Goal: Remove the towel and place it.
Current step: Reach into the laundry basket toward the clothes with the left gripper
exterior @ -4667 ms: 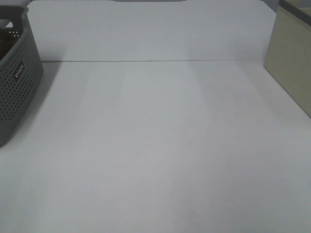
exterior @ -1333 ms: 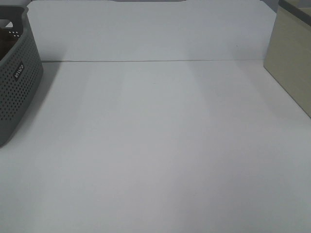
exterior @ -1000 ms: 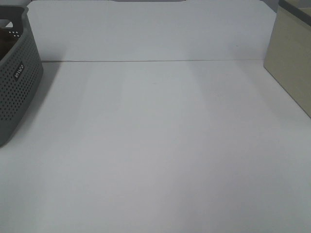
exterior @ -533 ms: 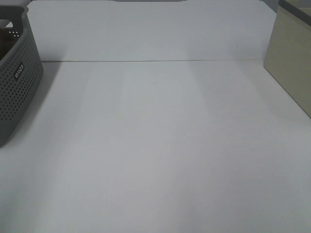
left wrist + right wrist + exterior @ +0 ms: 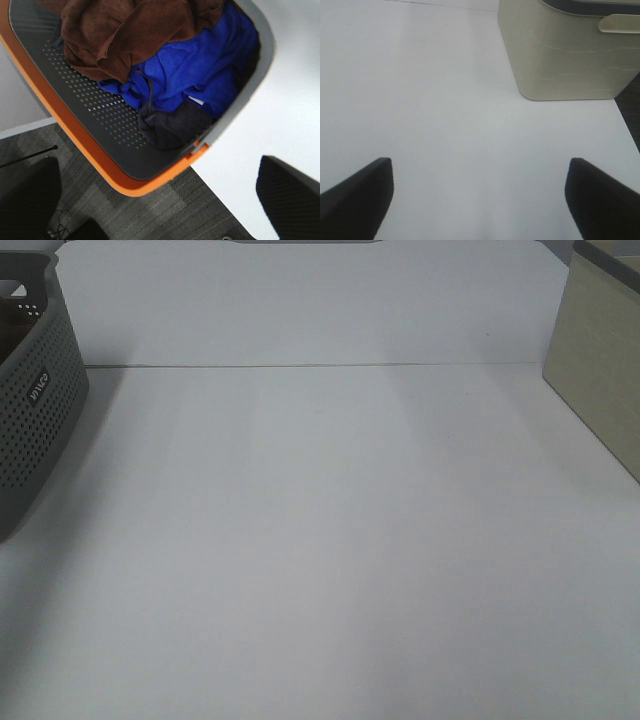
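Left side of white table: grey perforated basket, orange along the outer rim in the left wrist view. Loaded with three cloths. Uppermost, the dark brown towel, bunched, lying on a blue cloth and against the perforated wall. Touching the blue cloth, a dark grey cloth pressed into the basket corner.

Right side of table: beige bin with rounded corners and a dark rim. Contents hidden.

Above the basket corner: left gripper, jaws spread wide, nothing between them, clear of all three cloths.

Above bare table near the beige bin: right gripper, jaws likewise wide, gripping nothing.
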Available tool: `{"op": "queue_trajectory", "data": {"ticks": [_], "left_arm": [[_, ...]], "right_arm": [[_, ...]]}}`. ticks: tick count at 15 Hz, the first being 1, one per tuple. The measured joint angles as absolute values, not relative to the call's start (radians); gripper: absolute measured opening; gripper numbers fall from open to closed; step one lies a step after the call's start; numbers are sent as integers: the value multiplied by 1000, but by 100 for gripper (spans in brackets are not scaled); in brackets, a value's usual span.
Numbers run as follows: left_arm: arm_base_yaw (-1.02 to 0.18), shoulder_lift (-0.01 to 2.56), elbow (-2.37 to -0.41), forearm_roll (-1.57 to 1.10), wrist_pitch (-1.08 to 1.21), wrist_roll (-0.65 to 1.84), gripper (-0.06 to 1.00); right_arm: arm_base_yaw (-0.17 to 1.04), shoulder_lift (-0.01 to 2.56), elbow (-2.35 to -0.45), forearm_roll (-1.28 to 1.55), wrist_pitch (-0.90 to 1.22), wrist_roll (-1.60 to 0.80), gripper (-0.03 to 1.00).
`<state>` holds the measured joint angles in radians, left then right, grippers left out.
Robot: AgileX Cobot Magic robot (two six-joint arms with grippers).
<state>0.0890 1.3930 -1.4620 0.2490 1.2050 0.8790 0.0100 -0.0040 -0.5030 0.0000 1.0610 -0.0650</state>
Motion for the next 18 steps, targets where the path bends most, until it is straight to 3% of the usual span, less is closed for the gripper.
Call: {"op": "queue_trajectory", "data": {"ticks": [9,18], "left_arm": [[190,2053,-1891,263,1163,992,98],[190,2241,-2005,288,1091,1023,98]], "right_arm": [[10,-4,-503,0,1061,-65,89],[10,-4,-503,0,1061,-65,89]]}}
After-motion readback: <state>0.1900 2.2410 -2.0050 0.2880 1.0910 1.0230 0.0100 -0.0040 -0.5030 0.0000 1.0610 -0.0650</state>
